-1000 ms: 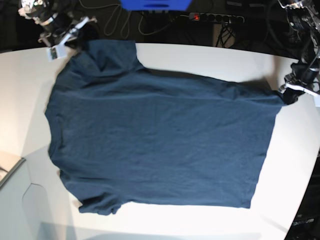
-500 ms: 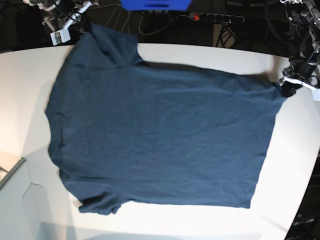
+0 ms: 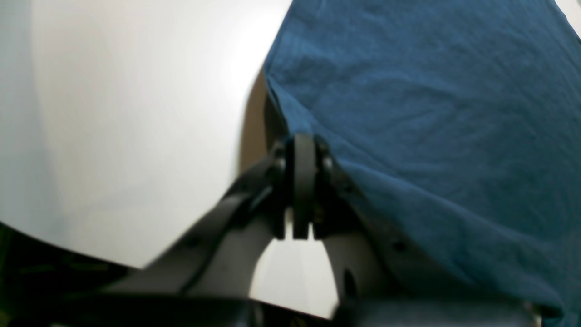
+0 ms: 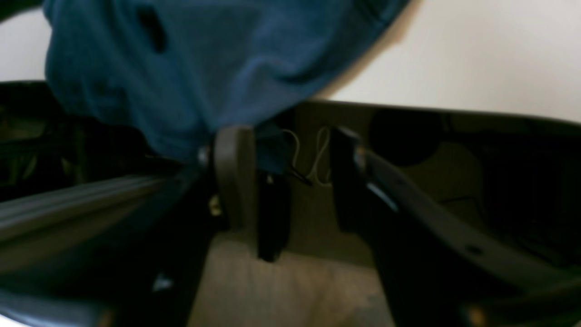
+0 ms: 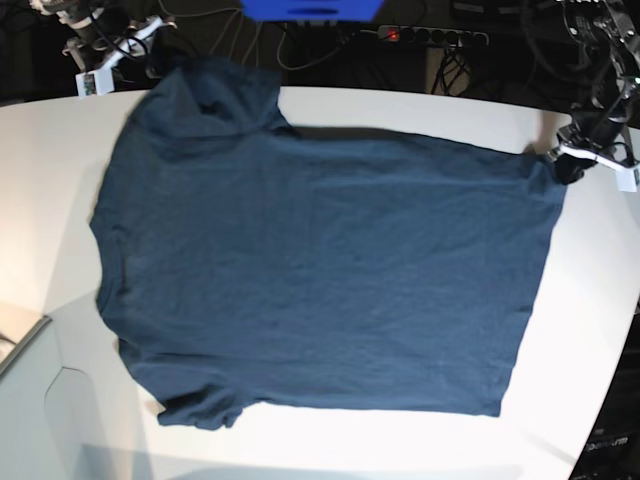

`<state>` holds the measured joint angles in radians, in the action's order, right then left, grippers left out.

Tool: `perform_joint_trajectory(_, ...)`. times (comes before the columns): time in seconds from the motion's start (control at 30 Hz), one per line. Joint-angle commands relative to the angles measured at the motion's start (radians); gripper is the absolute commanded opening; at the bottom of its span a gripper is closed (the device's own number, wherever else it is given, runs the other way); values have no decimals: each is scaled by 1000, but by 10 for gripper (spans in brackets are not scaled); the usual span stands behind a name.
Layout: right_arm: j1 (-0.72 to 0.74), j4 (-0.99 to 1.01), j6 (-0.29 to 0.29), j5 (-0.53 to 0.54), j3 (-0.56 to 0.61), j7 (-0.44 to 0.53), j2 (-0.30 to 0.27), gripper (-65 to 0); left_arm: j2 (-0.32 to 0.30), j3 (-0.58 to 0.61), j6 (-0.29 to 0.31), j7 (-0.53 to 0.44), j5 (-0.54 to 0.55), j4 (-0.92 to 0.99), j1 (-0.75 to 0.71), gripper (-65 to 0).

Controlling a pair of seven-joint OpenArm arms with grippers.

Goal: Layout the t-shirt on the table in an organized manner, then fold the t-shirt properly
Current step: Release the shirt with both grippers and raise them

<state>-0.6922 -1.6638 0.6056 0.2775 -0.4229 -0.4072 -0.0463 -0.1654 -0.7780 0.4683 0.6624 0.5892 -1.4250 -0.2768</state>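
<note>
The dark navy t-shirt (image 5: 320, 270) lies spread flat on the white table (image 5: 50, 160), neckline toward the left and hem toward the right. My left gripper (image 5: 568, 165) is shut on the far hem corner; in the left wrist view its jaws (image 3: 302, 181) pinch the cloth edge (image 3: 431, 113) just above the table (image 3: 113, 113). Beyond the table's far left corner my right gripper (image 5: 110, 58) is open. In the right wrist view a clear gap (image 4: 290, 177) separates the fingers, and the sleeve (image 4: 204, 59) hangs over the table edge (image 4: 476, 59) against one finger (image 4: 233, 172).
A power strip (image 5: 430, 35) and cables lie behind the table's far edge, beside a blue object (image 5: 310, 8). A grey-white box corner (image 5: 20, 340) juts in at the lower left. The table edge curves off at the right.
My right gripper opened, let go of the far sleeve and drew back to the upper left; the sleeve settled at the far edge. My left gripper carried the hem corner farther back.
</note>
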Motion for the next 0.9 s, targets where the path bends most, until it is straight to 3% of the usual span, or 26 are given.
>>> perform_joint_trajectory(0.0,-4,-19,7,13,-17,15,-11,-341,-15,-4,7,-17,15,-15,0,-649)
perform_joint_trajectory(0.37,154,84,4,12,-20,8,-17,-292,-18,-8,7,-17,15,13,1,-649)
perform_joint_trajectory(0.87,174,215,3,12,-4,8,-11,-295,-18,-10,7,-17,15,13,3,-649)
